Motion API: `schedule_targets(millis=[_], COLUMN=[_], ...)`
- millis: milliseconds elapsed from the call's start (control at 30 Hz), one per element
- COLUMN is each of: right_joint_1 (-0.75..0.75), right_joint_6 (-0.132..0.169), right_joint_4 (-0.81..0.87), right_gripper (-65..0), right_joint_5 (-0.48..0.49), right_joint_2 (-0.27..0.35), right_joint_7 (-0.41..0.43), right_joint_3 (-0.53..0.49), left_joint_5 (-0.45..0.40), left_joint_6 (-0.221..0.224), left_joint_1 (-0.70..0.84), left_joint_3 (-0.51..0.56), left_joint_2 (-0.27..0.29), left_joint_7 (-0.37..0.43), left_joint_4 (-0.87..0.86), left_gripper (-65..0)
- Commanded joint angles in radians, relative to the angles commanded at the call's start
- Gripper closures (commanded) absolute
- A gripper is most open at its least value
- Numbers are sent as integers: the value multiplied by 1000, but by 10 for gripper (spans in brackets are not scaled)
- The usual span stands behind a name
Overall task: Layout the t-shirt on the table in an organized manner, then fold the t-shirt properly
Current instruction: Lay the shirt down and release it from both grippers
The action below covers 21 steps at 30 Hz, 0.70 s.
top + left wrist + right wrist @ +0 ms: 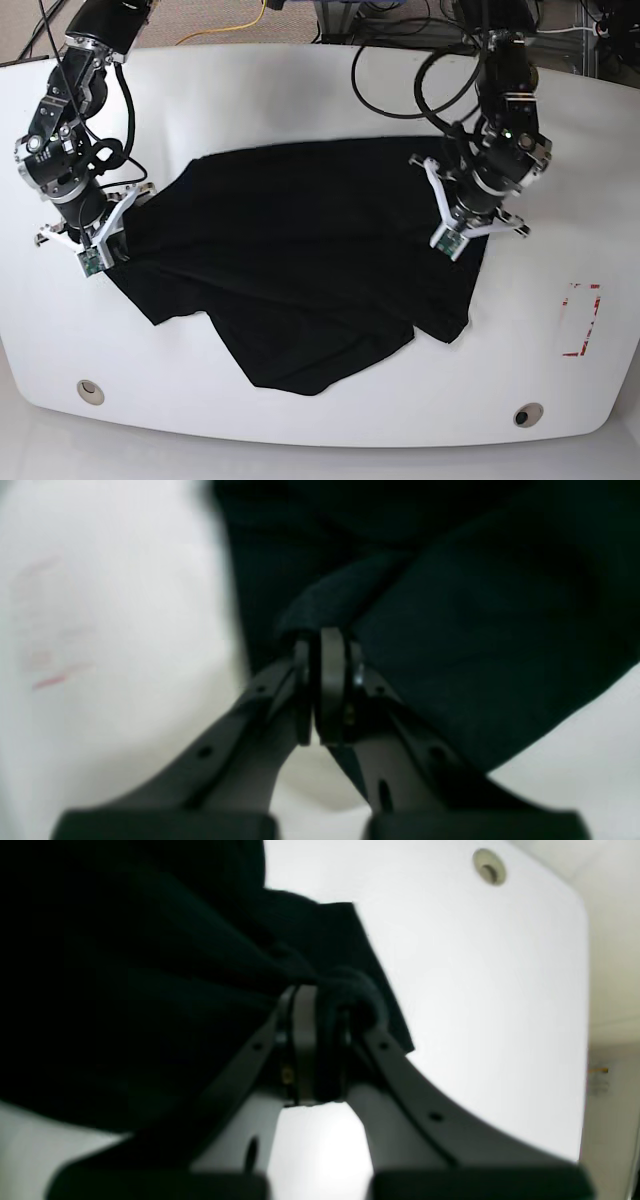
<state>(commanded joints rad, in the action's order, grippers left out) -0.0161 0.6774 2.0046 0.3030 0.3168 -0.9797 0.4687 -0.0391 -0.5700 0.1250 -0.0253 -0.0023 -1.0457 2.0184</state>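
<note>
The left pincer (pixel 327 645) is clenched on a bunched fold of the black t-shirt (pixel 300 270), its jaws pressed together with cloth squeezed between the tips; the rest of the fabric spreads away beyond it and to its right, over the white table (pixel 300 90). The right pincer (pixel 325 1010) is likewise clamped on a rolled edge of the same shirt, with a dark mass of cloth hanging to its left and a straight-edged flap just beyond its tips. In the base view the shirt lies rumpled between the two pincers, stretched from one grasp to the other and sagging toward the near edge of the table in loose folds. A round grey hole (pixel 489 867) sits well beyond the right pincer, and a red tape rectangle (pixel 580 320) lies outside the left pincer, apart from the cloth.
</note>
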Motion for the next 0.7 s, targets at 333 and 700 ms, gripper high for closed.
schedule_targets(millis=[333,700], right_joint_1=[-28,-34], right_joint_6=[0,0], right_joint_4=[0,0], right_gripper=[-3,-3], right_joint_5=[0,-2], right_joint_2=[-20,-51], right_joint_7=[0,0], right_joint_3=[40,64], left_joint_5=[0,0], left_joint_6=[0,0], left_joint_1=[140,146], left_joint_3=[38,40], left_joint_2=[32,31], left_joint_7=[0,-3], left_joint_4=[-3,-5], left_gripper=[0,-21])
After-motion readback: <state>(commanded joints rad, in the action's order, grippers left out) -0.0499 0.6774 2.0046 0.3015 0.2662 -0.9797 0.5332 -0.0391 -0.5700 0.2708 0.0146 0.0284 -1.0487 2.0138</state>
